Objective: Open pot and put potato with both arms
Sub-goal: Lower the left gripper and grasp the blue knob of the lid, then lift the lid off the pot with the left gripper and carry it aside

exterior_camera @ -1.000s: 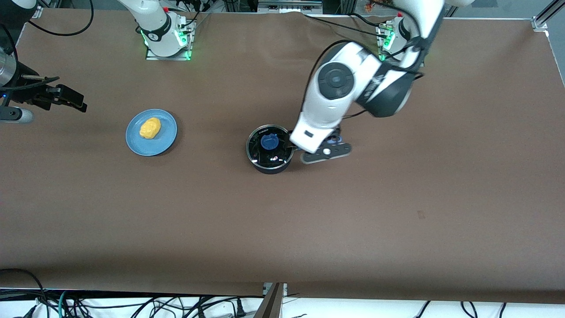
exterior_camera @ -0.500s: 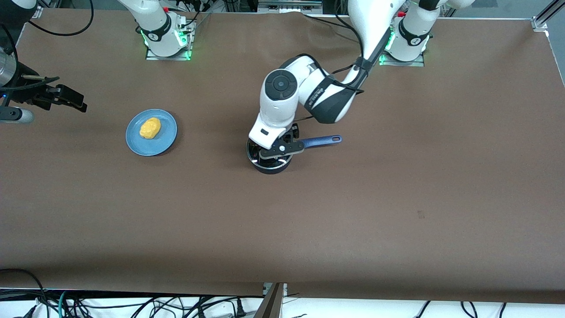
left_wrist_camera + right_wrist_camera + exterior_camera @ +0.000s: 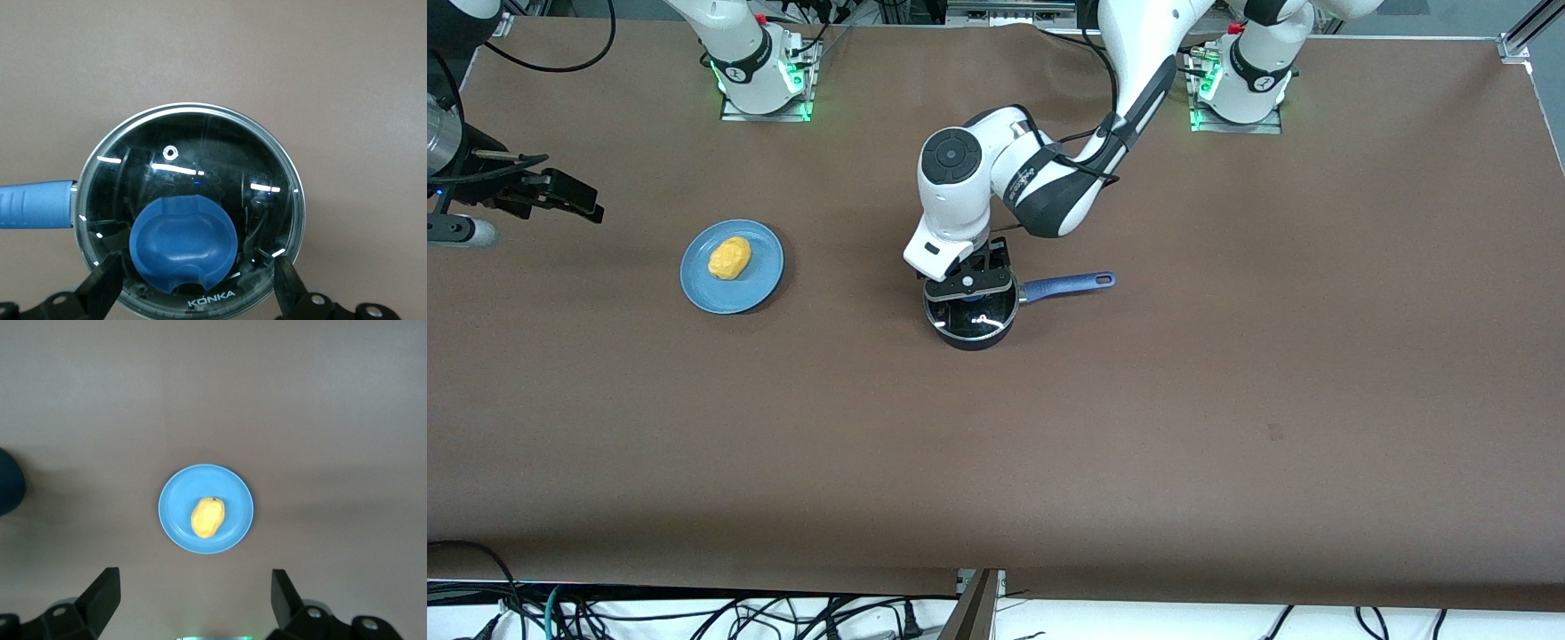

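Left gripper (image 3: 193, 290) hangs over the pot (image 3: 969, 313), jaws spread wide either side of blue knob (image 3: 183, 243), nothing held. Lid (image 3: 190, 210) on; pot mid-table, handle (image 3: 1067, 285) toward left arm's end. Glass lid likely rigid, slick, breakable: take by knob only. Right gripper (image 3: 193, 607) waits high over the plate (image 3: 235, 508), jaws wide. Potato (image 3: 729, 257) on plate; prob. light, firm, grip across narrow width.

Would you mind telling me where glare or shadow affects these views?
Left wrist view: bright streaks of glare cross the glass lid, though its blue knob stays clear. Front view: one highlight glints on the lid, and a dark shadow band runs along the table edge nearest the camera. Right wrist view: evenly lit, soft shadow beside the plate.
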Tool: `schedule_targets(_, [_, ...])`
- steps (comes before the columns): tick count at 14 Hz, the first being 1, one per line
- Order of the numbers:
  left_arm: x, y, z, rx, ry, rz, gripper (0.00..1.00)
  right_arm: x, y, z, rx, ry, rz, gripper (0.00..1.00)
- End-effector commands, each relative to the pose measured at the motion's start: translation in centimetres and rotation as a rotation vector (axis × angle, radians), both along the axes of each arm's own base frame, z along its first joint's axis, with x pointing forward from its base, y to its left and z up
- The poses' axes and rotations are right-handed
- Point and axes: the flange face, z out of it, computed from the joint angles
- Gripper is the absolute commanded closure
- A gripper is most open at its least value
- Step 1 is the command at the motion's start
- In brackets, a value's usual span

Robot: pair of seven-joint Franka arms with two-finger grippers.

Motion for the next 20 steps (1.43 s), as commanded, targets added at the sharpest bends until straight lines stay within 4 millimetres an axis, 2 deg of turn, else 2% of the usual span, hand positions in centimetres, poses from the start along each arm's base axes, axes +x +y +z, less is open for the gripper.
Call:
schedule_targets(1, [0.3,-0.3,-0.3,0.005,-0.04,0.008,0.0,-0.7,-0.3,-0.4,-0.011,0.036,-0.002,0.0])
schedule_targets(5, [0.5,-0.1,-0.7,0.023,-0.055,0.003,0.01,-0.7,-0.3,-0.5,-0.013,0.042,-0.011,0.0])
schedule_targets(8, [0.6,0.0,-0.7,0.023,-0.055,0.005,0.16,-0.3,-0.4,-0.9,-0.007,0.039,-0.017,0.0])
schedule_targets(12, [0.7,0.1,-0.6,0.024,-0.056,0.005,0.46,0.2,-0.8,-0.7,-0.004,0.019,-0.023,0.0])
schedule_targets(15, [1.1,0.4,0.2,0.021,-0.058,0.006,0.48,0.0,-0.5,-0.4,-0.012,0.022,-0.016,0.0])
schedule_targets(18, [2.1,1.6,3.9,0.005,-0.07,0.02,0.48,0.5,0.1,0.7,-0.001,-0.001,-0.001,0.0])
schedule_targets(20, [3.7,4.0,6.9,0.009,-0.068,0.015,0.49,0.9,-0.1,0.0,-0.008,0.009,0.005,0.0])
